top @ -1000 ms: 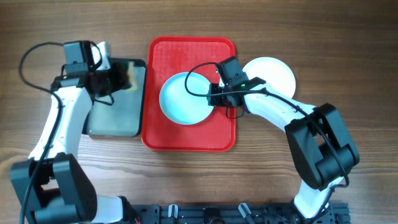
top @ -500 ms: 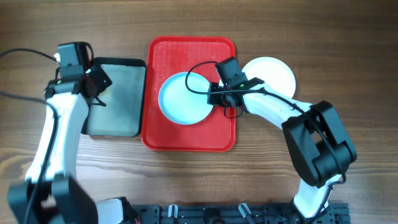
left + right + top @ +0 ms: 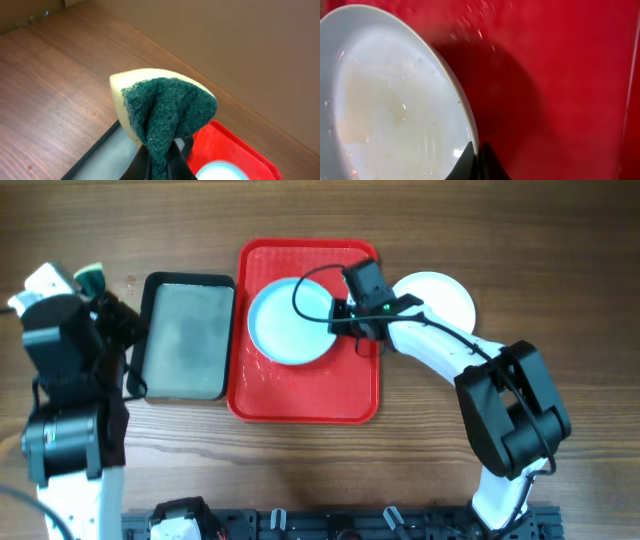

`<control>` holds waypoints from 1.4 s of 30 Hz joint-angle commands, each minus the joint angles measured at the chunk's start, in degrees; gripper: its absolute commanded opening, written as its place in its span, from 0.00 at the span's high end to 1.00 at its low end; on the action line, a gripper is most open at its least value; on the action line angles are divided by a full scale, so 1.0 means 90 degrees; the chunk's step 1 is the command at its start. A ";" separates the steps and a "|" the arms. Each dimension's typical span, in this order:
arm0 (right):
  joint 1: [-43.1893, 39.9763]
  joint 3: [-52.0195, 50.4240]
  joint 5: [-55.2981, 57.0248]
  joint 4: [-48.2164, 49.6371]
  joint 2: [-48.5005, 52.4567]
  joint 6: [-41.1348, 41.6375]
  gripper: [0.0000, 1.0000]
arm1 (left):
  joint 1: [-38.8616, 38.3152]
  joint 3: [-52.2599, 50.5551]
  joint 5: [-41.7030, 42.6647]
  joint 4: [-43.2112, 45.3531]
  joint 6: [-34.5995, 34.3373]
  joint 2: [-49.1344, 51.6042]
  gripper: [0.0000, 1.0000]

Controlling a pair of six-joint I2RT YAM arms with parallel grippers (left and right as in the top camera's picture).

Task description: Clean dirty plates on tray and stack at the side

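The right gripper is clenched on the right rim of a turquoise plate. The plate sits over the far half of the red tray, its gripped edge raised and casting a shadow. A white plate lies on the table just beside the tray's right rim, partly crossed by the right arm. Near the table's left edge, the left gripper pinches a yellow-and-green sponge beside the metal pan.

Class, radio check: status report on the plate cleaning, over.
Left gripper shut on sponge, aloft. Right gripper shut on plate rim, over tray. Nothing blocking.
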 commanded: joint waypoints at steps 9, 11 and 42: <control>0.0102 0.0869 0.0491 0.0257 0.0066 -0.0250 0.95 | 0.0010 0.0000 0.0138 -0.0491 -0.0109 -0.0236 0.96; 0.0180 0.0882 0.0619 0.0413 0.0063 -0.0255 0.95 | 0.0012 0.0000 0.0185 -0.0486 -0.0107 -0.0236 0.96; 0.2470 0.0882 0.3194 0.3264 0.0325 -0.2635 0.96 | 0.0012 0.0000 0.0182 -0.0469 -0.0102 0.0017 0.96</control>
